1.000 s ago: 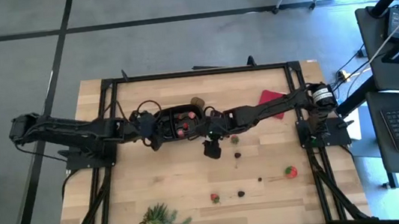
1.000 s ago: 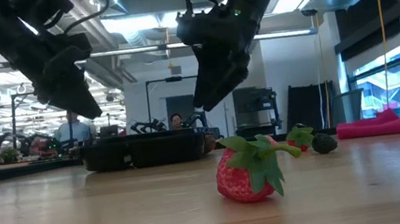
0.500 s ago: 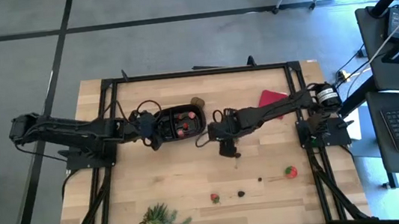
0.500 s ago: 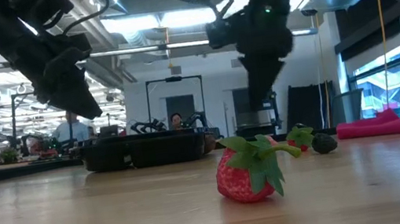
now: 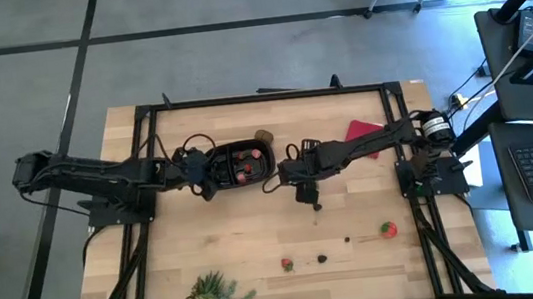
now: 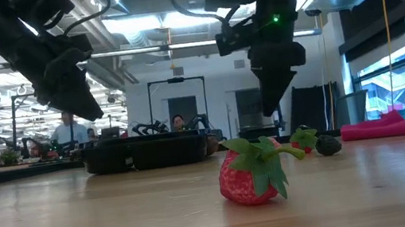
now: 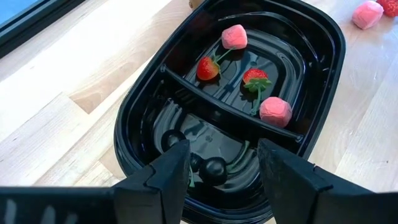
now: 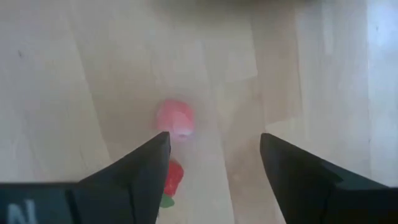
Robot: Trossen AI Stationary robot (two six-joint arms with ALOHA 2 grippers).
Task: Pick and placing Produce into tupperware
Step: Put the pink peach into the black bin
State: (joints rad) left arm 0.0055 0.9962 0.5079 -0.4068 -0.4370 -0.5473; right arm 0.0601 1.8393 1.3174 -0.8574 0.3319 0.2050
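Observation:
The black tupperware tray (image 5: 239, 163) sits left of the table's middle. In the left wrist view its far compartment holds two strawberries (image 7: 208, 68) and two pink pieces (image 7: 275, 111); the near compartment holds dark berries (image 7: 214, 169). My left gripper (image 7: 224, 146) hovers open over the tray's left end. My right gripper (image 5: 308, 195) is open, right of the tray, pointing down above a pink piece (image 8: 174, 118) and a small strawberry (image 8: 173, 177). More strawberries (image 5: 387, 227) (image 6: 251, 172) and dark berries (image 5: 321, 259) lie toward the near edge. A brown piece (image 5: 264, 137) rests behind the tray.
A flat red square (image 5: 361, 136) lies far right under the right arm. A spiky potted plant (image 5: 212, 295) stands at the near edge. A dark berry (image 5: 316, 206) lies just near of the right gripper. People sit in the room beyond the table.
My right gripper has moved from beside the tray toward the table's right edge and has turned to point more straight down. The left arm and the tray have kept still.

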